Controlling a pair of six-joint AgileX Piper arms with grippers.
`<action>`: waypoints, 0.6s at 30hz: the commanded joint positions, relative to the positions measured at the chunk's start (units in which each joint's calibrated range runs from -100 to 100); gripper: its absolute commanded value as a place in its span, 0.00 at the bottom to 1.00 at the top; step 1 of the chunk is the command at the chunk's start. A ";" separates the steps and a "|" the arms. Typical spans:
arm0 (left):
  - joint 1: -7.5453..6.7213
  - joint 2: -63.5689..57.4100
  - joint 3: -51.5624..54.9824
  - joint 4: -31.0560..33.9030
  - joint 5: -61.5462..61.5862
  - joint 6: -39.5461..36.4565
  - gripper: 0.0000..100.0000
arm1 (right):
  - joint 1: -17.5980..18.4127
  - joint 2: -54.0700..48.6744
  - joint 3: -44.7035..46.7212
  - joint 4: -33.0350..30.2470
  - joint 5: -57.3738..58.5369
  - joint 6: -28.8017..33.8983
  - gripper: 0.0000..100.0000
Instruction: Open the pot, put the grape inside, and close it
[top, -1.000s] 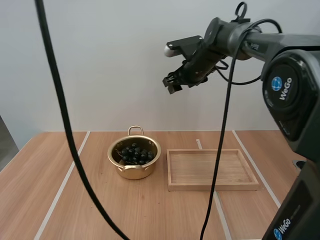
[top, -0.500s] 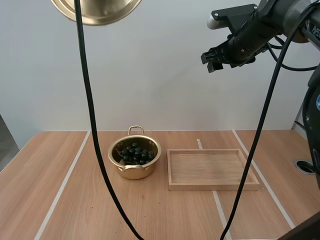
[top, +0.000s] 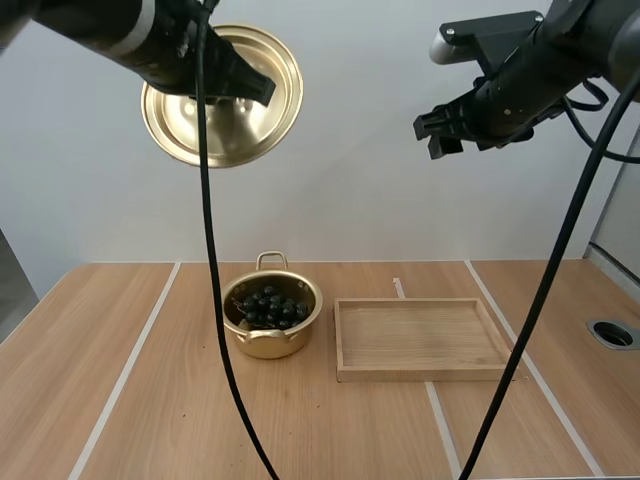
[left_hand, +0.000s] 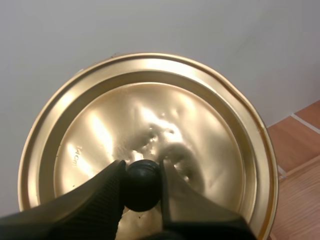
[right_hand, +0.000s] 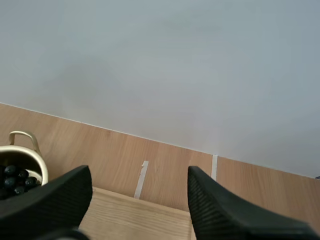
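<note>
**Lid aloft, grapes already in pot**

L gripper (left_hand: 141, 171) pinches the black knob (left_hand: 142, 186) of the gold lid (left_hand: 150, 115), held high over the table (top: 150, 400), prob. ready for closing. Grapes (top: 268, 307) lie in the gold pot (top: 272, 340) near the table's back edge, just beside the wooden tray (top: 425, 340). R gripper (right_hand: 140, 172) hangs high, fingers spread, holding nothing.

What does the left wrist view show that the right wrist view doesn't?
Left wrist: the left gripper pinching the black knob of the gold lid, held up in front of the wall. Right wrist: the open right gripper, the wooden tray, and the pot holding grapes. Both: the table with a pale stripe.
</note>
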 joint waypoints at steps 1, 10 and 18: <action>0.03 1.90 3.37 -1.04 -4.22 0.39 0.00 | -0.23 -3.74 4.37 0.04 -4.97 0.53 0.91; 0.03 8.81 10.24 -6.77 -7.75 3.64 0.00 | -0.23 -11.26 14.60 -0.81 -12.13 0.75 0.91; 0.03 13.96 15.29 -9.24 -12.23 6.46 0.00 | -0.23 -13.19 22.83 0.03 -15.21 0.87 0.80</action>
